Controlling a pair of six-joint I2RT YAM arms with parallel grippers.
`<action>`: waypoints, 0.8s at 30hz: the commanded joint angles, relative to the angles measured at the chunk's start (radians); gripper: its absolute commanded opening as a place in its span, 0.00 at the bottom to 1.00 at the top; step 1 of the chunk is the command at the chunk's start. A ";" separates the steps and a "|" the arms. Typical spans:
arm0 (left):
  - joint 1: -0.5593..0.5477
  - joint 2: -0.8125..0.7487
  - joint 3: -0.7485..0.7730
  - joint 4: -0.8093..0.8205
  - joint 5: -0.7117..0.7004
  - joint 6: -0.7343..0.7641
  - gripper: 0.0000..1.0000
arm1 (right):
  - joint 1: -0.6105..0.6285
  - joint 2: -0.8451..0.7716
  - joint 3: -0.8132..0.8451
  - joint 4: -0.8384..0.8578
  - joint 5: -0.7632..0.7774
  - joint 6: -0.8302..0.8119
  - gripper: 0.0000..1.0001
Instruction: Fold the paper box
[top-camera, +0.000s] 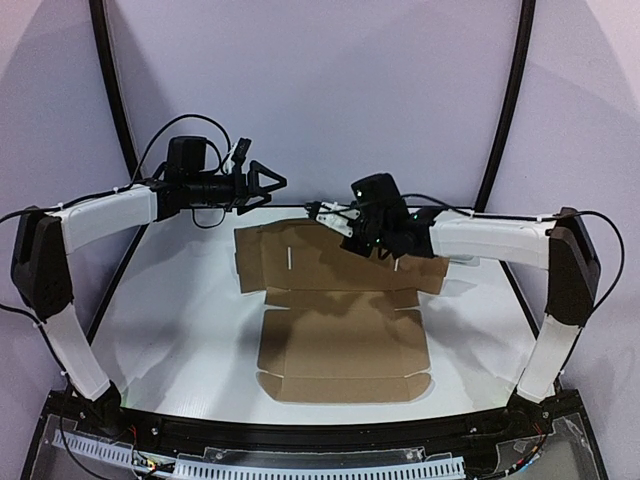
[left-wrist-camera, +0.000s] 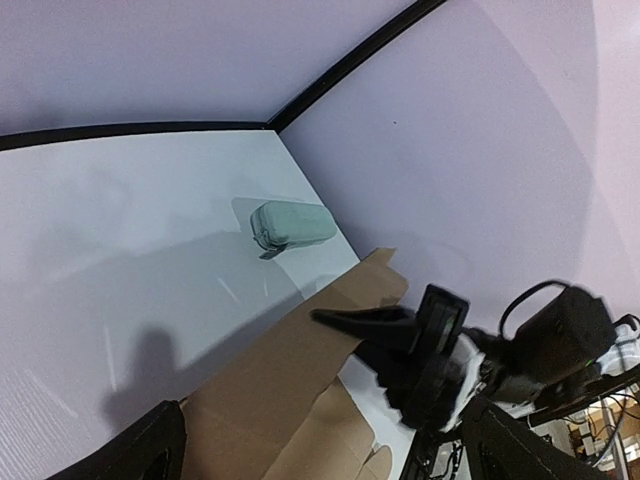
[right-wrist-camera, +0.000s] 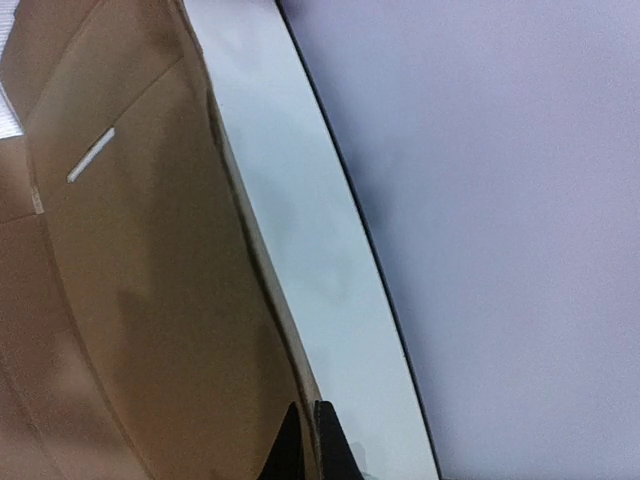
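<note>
The plain brown corrugated cardboard paper box (top-camera: 340, 340) is seen in the middle of the white table (top-camera: 180, 320). It is spread out as a die-cut sheet with flaps, tabs and slits and is not yet formed into a container. Its near panels are laid flat on the table surface. The far panel is held tilted up off the surface, and a shadow is cast beneath it.

The far edge of that panel is pinched by the right gripper (top-camera: 320, 211). In the right wrist view its two dark fingers (right-wrist-camera: 330, 452) are seen clenched together with the cardboard edge between them, and a narrow white slit is visible in the raised panel.

The left gripper (top-camera: 272, 183) is held in the air beyond the sheet's far left corner, with its jaws spread wide and kept apart from the cardboard.

A small pale grey-green rounded case (left-wrist-camera: 291, 223) is seen lying on the table near the far corner, just beyond the lifted cardboard edge. What is inside it cannot be told.
</note>
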 joint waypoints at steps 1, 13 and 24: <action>-0.003 -0.027 0.005 0.013 0.043 -0.029 0.99 | 0.041 0.004 -0.127 0.280 0.102 -0.022 0.00; -0.079 -0.152 -0.132 -0.176 -0.148 0.032 0.99 | 0.128 0.004 -0.353 0.591 0.234 -0.104 0.00; -0.136 -0.164 -0.225 -0.086 -0.147 -0.024 0.99 | 0.163 -0.004 -0.364 0.517 0.265 0.018 0.00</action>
